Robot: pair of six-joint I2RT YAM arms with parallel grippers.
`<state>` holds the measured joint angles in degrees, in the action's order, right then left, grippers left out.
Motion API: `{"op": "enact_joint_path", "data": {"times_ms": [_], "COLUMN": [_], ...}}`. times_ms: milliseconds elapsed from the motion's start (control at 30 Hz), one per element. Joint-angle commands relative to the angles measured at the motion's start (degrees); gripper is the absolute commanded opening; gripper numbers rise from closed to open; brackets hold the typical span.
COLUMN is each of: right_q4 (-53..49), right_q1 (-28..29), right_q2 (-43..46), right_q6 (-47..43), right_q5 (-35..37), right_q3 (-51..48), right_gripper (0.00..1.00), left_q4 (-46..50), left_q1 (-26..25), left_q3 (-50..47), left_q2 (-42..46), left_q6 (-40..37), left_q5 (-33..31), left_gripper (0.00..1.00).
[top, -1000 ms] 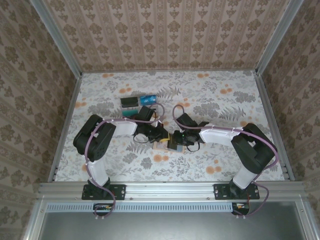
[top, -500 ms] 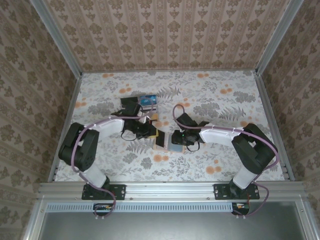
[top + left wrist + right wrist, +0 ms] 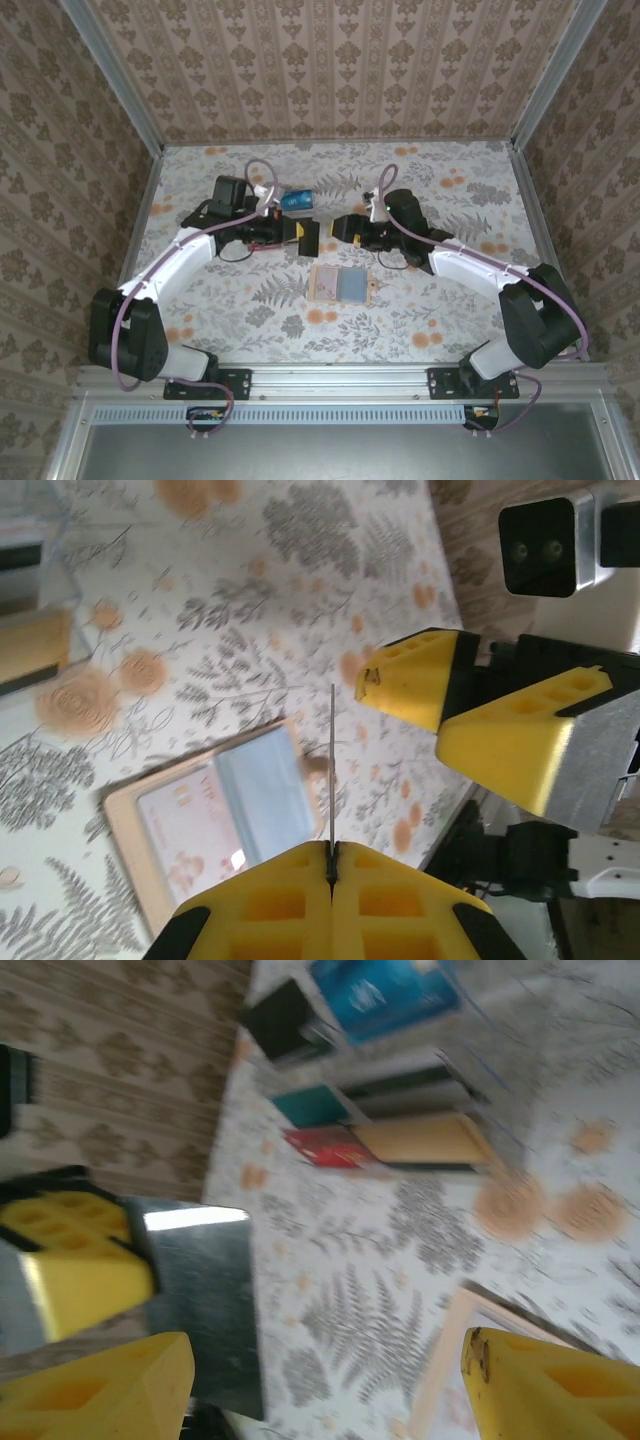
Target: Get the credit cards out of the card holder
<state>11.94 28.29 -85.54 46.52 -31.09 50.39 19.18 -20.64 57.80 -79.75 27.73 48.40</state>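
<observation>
Floral-patterned table (image 3: 450,330). The thin tan bifold card holder (image 3: 340,283) lies opened flat near the middle, with its blue-grey inner panel up and neither arm touching it. I cannot tell whether a slot holds another card.

Loose cards sit in a cluster toward the far left of the table:
- blue plastic card (image 3: 385,995)
- black card (image 3: 280,1020)
- teal card (image 3: 310,1105)
- red card (image 3: 325,1147)
- tan-orange card (image 3: 420,1140)

The left gripper (image 3: 331,855) is above the table between the holder and that cluster. It is clenched on a thin grey card (image 3: 195,1290), which shows edge-on from its own wrist camera and is pinched at one end only. The right gripper (image 3: 345,228) is just beside it, with jaws standing apart and nothing in them.

Judgement: the step in hand is handing the grey card over to the right gripper. To do it well:
- Keep the pinch firm, since the hold is only on an end and the card could pivot.
- Hold until the right jaws have closed on the card's free end, then let go.
- Avoid sweeping the neighbouring cards.
- Keep the right jaws clear of the left's.
</observation>
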Motion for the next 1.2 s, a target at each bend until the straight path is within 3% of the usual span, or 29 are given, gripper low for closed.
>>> {"op": "enact_joint_path", "data": {"times_ms": [0, 100, 333, 400, 467, 500, 667, 733, 933, 1100, 1167], "right_q4": [10.5, 14.0, 22.4, 22.4, 23.1, 23.8, 27.8, 29.7, 35.3, 37.6, 38.2], "right_q1": [0.1, -0.2, -0.2, -0.2, -0.1, 0.0, 0.8, 1.2, 1.6, 1.7, 1.7], "right_q2": [-2.1, -4.5, -5.3, -5.1, -5.3, -5.3, -4.0, -4.3, -6.1, -7.7, -8.3], "right_q6": [6.0, 10.3, 16.3, 16.8, 18.2, 18.9, 21.4, 23.0, 28.0, 30.4, 31.2], "right_q5": [-9.9, -12.1, -16.6, -16.8, -17.0, -16.9, -13.6, -12.4, -10.1, -9.5, -9.5], "right_q3": [4.0, 6.1, 6.9, 7.0, 7.4, 7.4, 6.5, 6.5, 6.2, 6.2, 6.3], "right_gripper": [0.74, 0.73, 0.46, 0.34, 0.13, 0.09, 0.05, 0.05, 0.05, 0.06, 0.07], "left_q4": [-10.6, -13.8, -21.1, -22.0, -25.5, -28.5, -39.3, -39.4, -48.6, -58.2, -60.5], "left_q1": [0.9, 1.5, 2.5, 2.9, 3.4, 3.5, 3.3, 3.3, 3.2, 3.1, 3.1], "left_q3": [-0.3, -0.1, -1.3, -1.9, -3.3, -4.1, -7.2, -7.4, -9.2, -11.0, -11.1], "left_q2": [0.9, 1.2, 1.8, 2.0, 2.1, 2.2, 2.6, 2.7, 2.2, 1.1, 0.4], "left_q6": [8.8, 12.4, 18.9, 19.9, 23.2, 25.5, 34.2, 34.1, 39.3, 44.7, 45.8], "left_q5": [7.5, 9.7, 14.1, 14.0, 13.7, 13.6, 11.7, 11.4, 12.2, 13.4, 13.8], "left_gripper": [0.00, 0.00, 0.00, 0.00, 0.00, 0.00, 0.27, 0.31, 0.29, 0.20, 0.12]}}
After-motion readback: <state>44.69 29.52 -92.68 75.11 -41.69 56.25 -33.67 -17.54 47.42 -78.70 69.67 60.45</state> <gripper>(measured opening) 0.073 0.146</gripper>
